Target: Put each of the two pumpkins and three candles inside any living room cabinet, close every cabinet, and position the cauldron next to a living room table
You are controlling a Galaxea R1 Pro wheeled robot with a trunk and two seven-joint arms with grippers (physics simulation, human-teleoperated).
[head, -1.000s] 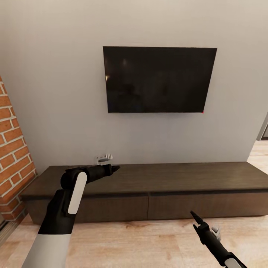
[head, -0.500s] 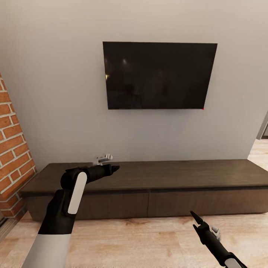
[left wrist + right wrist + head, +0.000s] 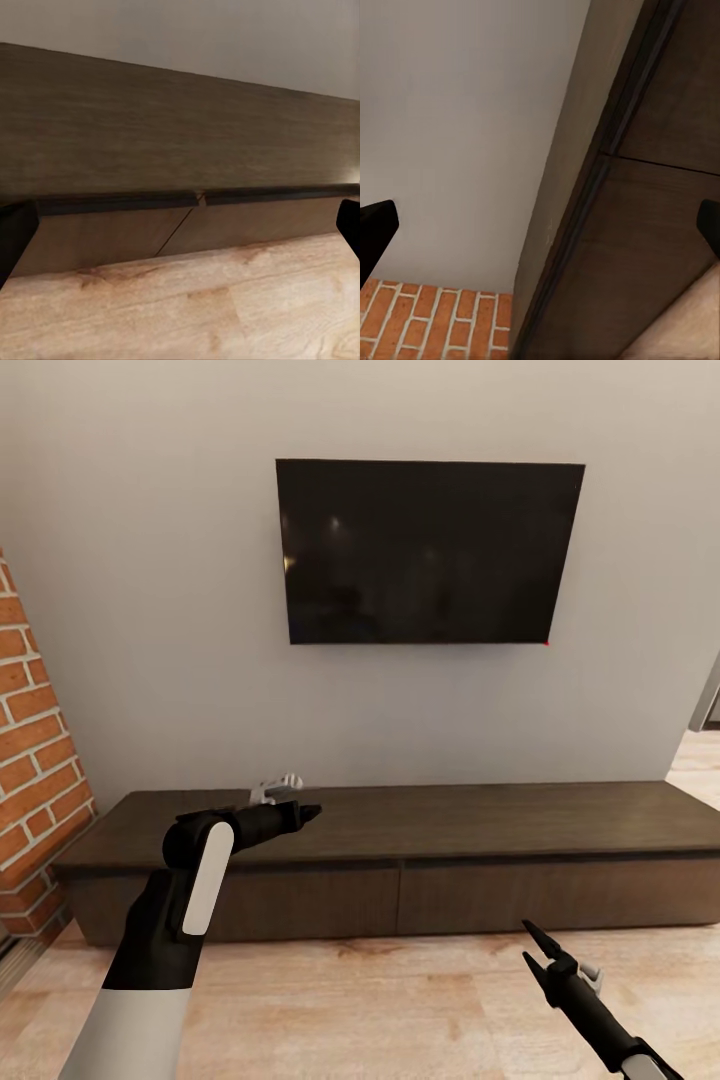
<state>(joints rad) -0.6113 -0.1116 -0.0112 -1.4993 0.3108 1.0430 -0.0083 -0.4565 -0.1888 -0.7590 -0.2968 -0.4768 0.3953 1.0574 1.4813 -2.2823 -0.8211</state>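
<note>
Above the cabinet's (image 3: 400, 860) left half my left gripper (image 3: 305, 812) hangs, its jaws apart, both dark tips at the edges of the left wrist view with nothing between them; through that gap I see the cabinet's (image 3: 180, 150) flat brown top, the seam where its two fronts meet, and the wooden floor (image 3: 195, 307) before it; my left arm (image 3: 190, 880), black at the wrist and white along the forearm, crosses in front of the cabinet's left front. In front of the cabinet's right front, over the wooden floor (image 3: 380, 1010), my right gripper (image 3: 538, 950) sits low, its jaws also spread and empty; its wrist view looks along the cabinet (image 3: 660, 195), taking in the top edge, the closed fronts and their seam, the grey wall (image 3: 465, 120) and a patch of brick wall (image 3: 435, 322). Both cabinet fronts are shut; its top is a bare surface. On the grey wall (image 3: 140, 610) above the cabinet hangs a dark television (image 3: 430, 550); the brick wall (image 3: 35, 760) stands just beyond the cabinet's left end.
</note>
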